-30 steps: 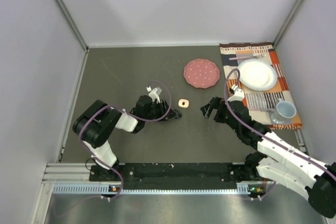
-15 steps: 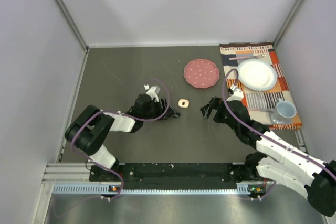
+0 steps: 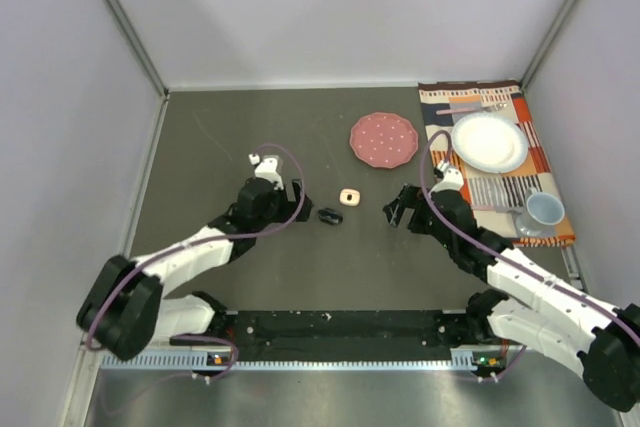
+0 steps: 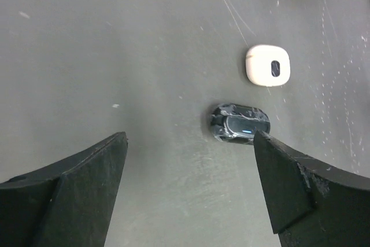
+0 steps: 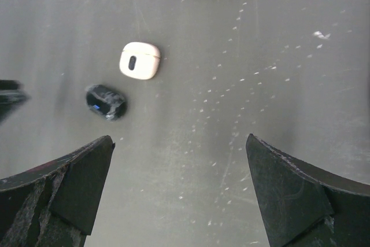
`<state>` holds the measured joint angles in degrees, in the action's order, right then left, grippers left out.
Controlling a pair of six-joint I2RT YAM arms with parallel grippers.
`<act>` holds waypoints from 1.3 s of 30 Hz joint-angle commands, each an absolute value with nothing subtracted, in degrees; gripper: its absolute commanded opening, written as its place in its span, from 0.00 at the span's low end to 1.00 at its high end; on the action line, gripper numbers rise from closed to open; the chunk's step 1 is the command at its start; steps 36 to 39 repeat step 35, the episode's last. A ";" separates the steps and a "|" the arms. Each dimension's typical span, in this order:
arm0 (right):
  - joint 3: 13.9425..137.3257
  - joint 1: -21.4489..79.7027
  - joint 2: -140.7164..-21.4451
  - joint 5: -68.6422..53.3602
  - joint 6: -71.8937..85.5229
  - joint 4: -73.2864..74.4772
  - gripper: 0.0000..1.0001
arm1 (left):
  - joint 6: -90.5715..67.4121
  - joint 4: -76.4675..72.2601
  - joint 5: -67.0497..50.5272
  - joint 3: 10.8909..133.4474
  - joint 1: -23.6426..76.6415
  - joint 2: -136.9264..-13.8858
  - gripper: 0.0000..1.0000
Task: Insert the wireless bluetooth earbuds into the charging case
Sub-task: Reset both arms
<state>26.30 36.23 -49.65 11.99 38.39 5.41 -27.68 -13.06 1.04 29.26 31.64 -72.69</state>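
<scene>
From the overhead feed I see the dark grey table filling the booth floor. My two arms reach in from its near edge. The left arm stretches out low toward the middle, and the right arm angles in from the near right corner.

A striped placemat lies along the far right side. It carries a white plate at the far end and a pale cup at the near end. A pink disc rests on the bare table just left of the mat.

The left gripper points right with its jaws spread apart and nothing between them. On its wrist feed the left gripper shows the black piece just ahead of the gap.

The right gripper faces it from the other side, jaws wide apart and likewise holding nothing. Its wrist feed, with the right gripper low in frame, confirms this.

Between the two grippers two small things lie loose on the table, near each other but not touching. The white piece is a rounded square with a dark oval on top, nearer the pink disc. The black piece is glossy and oval and lies just ahead of the left gripper.

On the left wrist feed the black piece sits close beside one fingertip, with the white piece beyond it. At this size I cannot tell whether either one is a case or an earbud.
</scene>
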 commanded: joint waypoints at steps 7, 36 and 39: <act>30.58 32.35 -51.85 30.67 30.68 12.57 0.99 | -19.52 -0.26 18.81 30.68 31.64 -48.71 0.99; 21.89 13.97 -43.95 15.62 15.56 -5.43 0.99 | -17.67 2.29 29.36 29.88 31.64 -37.18 0.99; 21.89 13.97 -43.95 15.62 15.56 -5.43 0.99 | -17.67 2.29 29.36 29.88 31.64 -37.18 0.99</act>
